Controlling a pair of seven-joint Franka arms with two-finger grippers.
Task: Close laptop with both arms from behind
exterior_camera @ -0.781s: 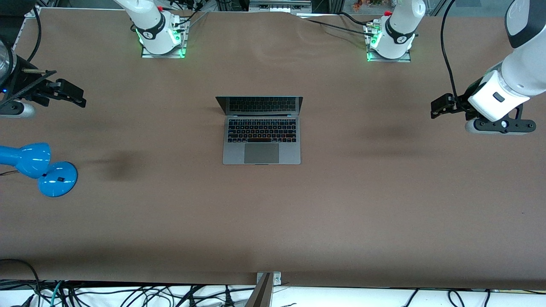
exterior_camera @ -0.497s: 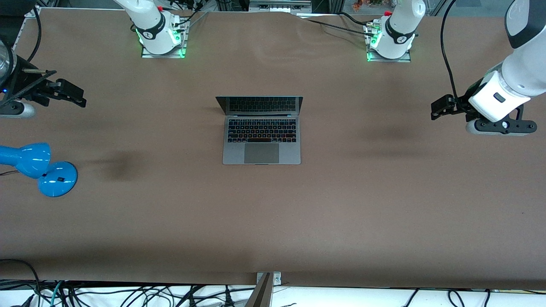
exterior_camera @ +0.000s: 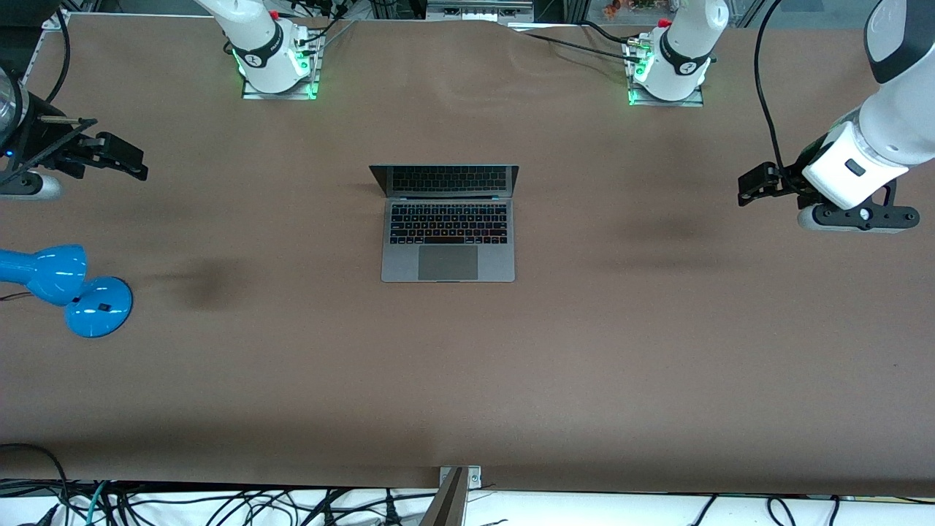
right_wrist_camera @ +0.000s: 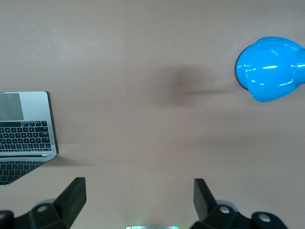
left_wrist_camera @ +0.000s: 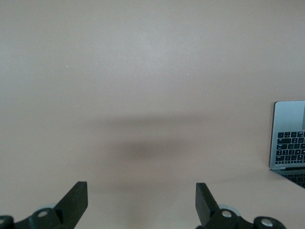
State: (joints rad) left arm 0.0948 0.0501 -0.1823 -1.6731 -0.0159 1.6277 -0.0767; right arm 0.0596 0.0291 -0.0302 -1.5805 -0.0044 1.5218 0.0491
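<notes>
The grey laptop [exterior_camera: 448,232] lies open at the middle of the brown table, screen upright toward the arms' bases. It also shows in the left wrist view [left_wrist_camera: 289,138] and in the right wrist view [right_wrist_camera: 25,133]. My left gripper [exterior_camera: 754,183] hangs open and empty over bare table near the left arm's end, well away from the laptop; its open fingers [left_wrist_camera: 76,198] show in its wrist view. My right gripper [exterior_camera: 120,157] hangs open and empty over bare table at the right arm's end; its fingers [right_wrist_camera: 74,195] stand wide apart.
A blue desk lamp [exterior_camera: 69,288] stands near the right arm's end, nearer the front camera than my right gripper; it shows in the right wrist view [right_wrist_camera: 271,69]. Cables run along the table's front edge [exterior_camera: 467,486]. The arm bases [exterior_camera: 274,66] glow green.
Both grippers have barely moved in the front view. The laptop has not moved.
</notes>
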